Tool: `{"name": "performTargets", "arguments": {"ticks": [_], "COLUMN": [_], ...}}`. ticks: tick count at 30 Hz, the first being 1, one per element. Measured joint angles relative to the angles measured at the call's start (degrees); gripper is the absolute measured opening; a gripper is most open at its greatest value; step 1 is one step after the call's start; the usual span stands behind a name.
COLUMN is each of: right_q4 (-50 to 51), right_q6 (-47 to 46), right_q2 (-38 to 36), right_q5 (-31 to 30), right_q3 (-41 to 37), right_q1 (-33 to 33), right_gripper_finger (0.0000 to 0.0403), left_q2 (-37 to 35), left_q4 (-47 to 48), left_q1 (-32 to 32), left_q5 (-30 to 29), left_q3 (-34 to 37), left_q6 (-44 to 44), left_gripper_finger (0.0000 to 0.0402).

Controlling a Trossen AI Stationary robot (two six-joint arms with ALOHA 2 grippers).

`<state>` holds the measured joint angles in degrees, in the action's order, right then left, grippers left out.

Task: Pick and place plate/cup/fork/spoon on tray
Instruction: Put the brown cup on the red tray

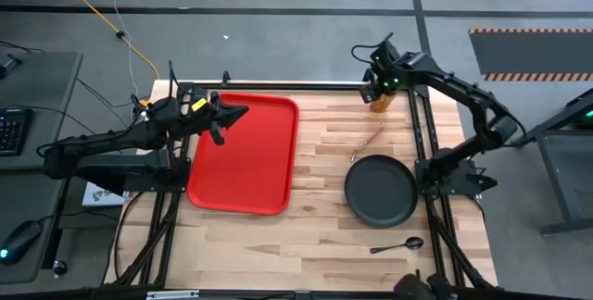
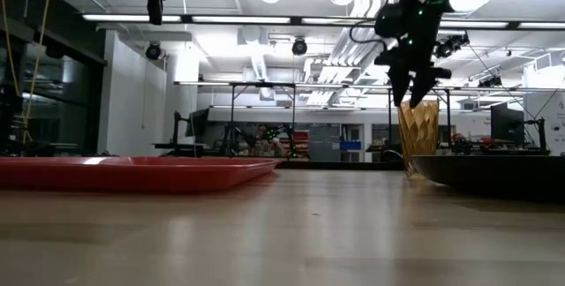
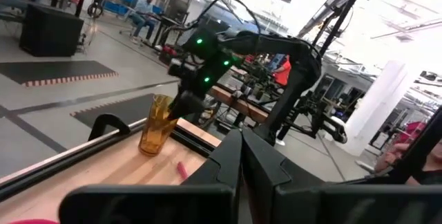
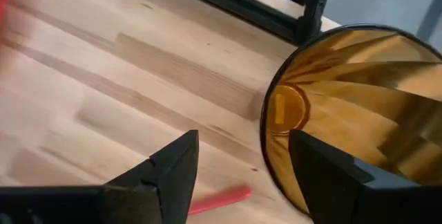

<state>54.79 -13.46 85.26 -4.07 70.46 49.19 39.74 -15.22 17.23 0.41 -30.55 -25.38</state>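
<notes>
The right gripper (image 1: 376, 88) is hovering over the cup (image 1: 381, 103) at the far edge of the table (image 1: 315, 235), on the right arm's side. Its fingers (image 4: 176, 169) are standing spread apart, holding nothing; in the right wrist view one finger is sitting over bare wood and the other is overlapping the cup's rim. The low view is showing the gripper (image 2: 410, 79) just above the cup (image 2: 418, 136), though whether a fingertip is touching the rim cannot be told. The cup is standing upright on the wood.

The left gripper (image 1: 239, 113) is hanging above the far left part of the tray (image 1: 246, 180), fingers (image 3: 238, 165) pressed together and carrying nothing. The left wrist view is looking past them toward the cup (image 3: 156, 124) and the right arm.

The tray is lying on the left half of the table, with nothing resting on it. The plate (image 1: 381, 191) is sitting on the wood to the right of the tray, well apart from it. The fork (image 1: 367, 141) is lying on the table between the cup and the plate, near the plate's far rim; a reddish end of it is showing in the right wrist view (image 4: 217, 200). The spoon (image 1: 398, 245) is lying near the front edge, just beyond the plate's near rim, bowl end pointing toward the right side.

In the low view, the tray (image 2: 132, 173) is filling the left and the plate's rim (image 2: 494, 171) the right. A person is seated far back in the room (image 3: 143, 13).
</notes>
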Motion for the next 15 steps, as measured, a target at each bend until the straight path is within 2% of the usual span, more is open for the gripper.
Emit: {"name": "performTargets", "arguments": {"ticks": [3, 5, 7, 11, 15], "right_q4": [-0.48, -0.79, -1.07, -1.95, -3.16], "right_q6": [0.87, 0.55, 0.51, 0.69, 0.86], "right_q2": [1.91, 2.8, 3.09, 2.5, 2.31], "right_q5": [-0.44, -0.44, -0.45, 0.85, 2.62], "right_q3": [0.0, 0.0, -0.02, 0.32, 6.55], "right_q1": [-0.02, -0.02, -0.14, -1.81, -6.43], "right_gripper_finger": [0.0202, 0.0176, 0.0133, 0.0021, 0.0018], "left_q2": [-0.02, -0.02, -0.02, -0.02, -0.02], "left_q4": [-0.02, -0.04, -0.04, -0.02, -0.04], "left_q1": [0.0, 0.0, 0.0, 0.0, 0.0], "left_q5": [-0.13, -0.21, -0.23, -0.24, -0.69], "left_q3": [0.0, 0.0, 0.0, 0.0, 0.0], "left_q6": [-0.07, -1.12, -2.18, -1.7, -0.53], "left_gripper_finger": [0.0003, 0.0003, 0.0003, 0.0003, 0.0003]}}
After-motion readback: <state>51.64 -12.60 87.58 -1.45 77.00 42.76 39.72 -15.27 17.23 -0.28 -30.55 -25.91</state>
